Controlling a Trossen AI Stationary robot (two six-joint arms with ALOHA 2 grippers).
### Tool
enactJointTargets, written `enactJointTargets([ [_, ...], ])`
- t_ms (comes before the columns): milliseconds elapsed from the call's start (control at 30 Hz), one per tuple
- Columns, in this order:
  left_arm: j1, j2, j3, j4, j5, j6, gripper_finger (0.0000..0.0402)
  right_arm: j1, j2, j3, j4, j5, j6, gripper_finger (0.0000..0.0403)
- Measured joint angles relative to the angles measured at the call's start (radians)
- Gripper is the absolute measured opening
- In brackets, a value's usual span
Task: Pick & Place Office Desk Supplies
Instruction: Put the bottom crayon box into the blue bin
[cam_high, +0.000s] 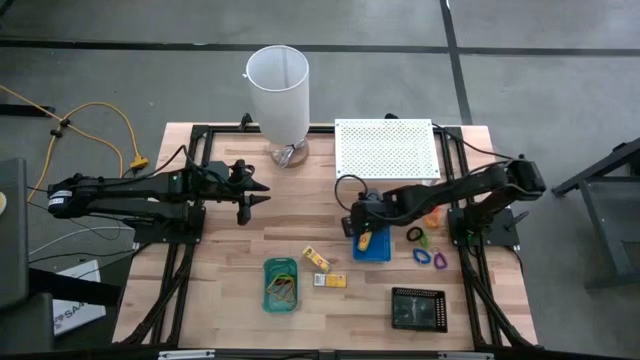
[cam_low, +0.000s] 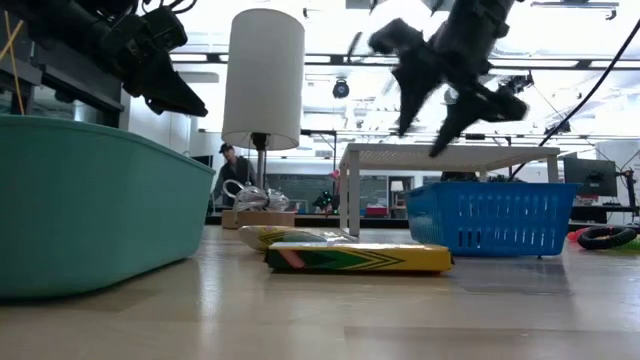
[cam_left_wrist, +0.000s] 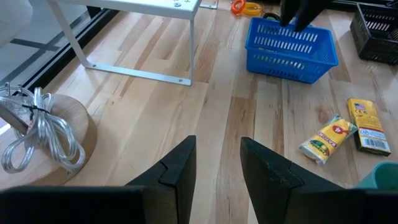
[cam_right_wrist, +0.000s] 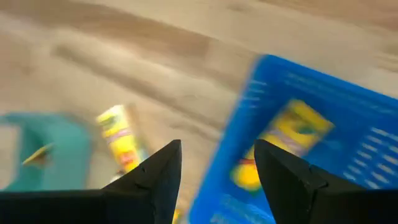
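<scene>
A wooden table seen from above, two dark arms reaching in from the sides.

Nearest the front edge sit a black tray (cam_high: 419, 308) on the right and a green tray (cam_high: 281, 284) left of centre, the green one holding a few loops. Just right of the green tray lie two yellow packets (cam_high: 317, 259) loose on the wood, close together.

Farther back, the right gripper (cam_high: 357, 222) hangs above the blue tray (cam_high: 372, 246), its fingers partly open with nothing between them. One yellow packet (cam_right_wrist: 292, 134) already lies inside that tray. The step in hand looks like fetching the next packet: rise clear of the tray wall first, then swing toward the loose pair and come down over one, fingers across its narrow side.

Right of the blue tray, coloured clips (cam_high: 431, 257) and loops lie near the table's right edge; keep the elbow above them.

The left gripper (cam_high: 254, 190) waits at the left, open and empty. Bare wood lies between the arms. At the back stand a white cylinder (cam_high: 278, 92) and a white perforated rack (cam_high: 386, 148).
</scene>
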Motion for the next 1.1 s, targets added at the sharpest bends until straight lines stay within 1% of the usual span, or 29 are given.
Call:
enactJointTargets([
  [233,0.0,0.0,0.0,0.0,-0.003,0.0,0.0119,0.041,-0.001,0.001,0.267,0.0,-0.259,0.0192],
  [333,0.0,0.0,0.0,0.0,-0.003,0.0,0.0119,0.068,0.009,0.001,0.316,0.0,-0.334,0.0192],
  [467,0.0,0.0,0.0,0.0,-0.003,0.0,0.0119,0.118,0.013,0.0,0.329,0.002,-0.443,0.0192],
  [600,0.0,0.0,0.0,0.002,-0.003,0.0,0.0119,0.173,0.06,-0.001,0.392,0.011,-0.583,0.0192],
  [700,0.0,0.0,0.0,0.007,-0.003,0.0,0.0119,0.216,0.107,0.002,0.515,0.024,-0.694,0.0192],
  [767,0.0,0.0,0.0,0.011,-0.003,0.0,0.0119,0.244,0.132,-0.001,0.555,0.045,-0.755,0.0192],
  [833,0.0,0.0,0.0,0.016,-0.003,0.0,0.0119,0.263,0.163,0.001,0.625,0.067,-0.789,0.0192],
  [1000,0.0,0.0,0.0,0.026,-0.002,0.0,0.0119,0.303,0.198,0.002,0.634,0.155,-0.807,0.0192],
  [1100,0.0,0.0,0.0,0.028,-0.002,0.0,0.0119,0.32,0.222,0.0,0.644,0.191,-0.808,0.0192],
])
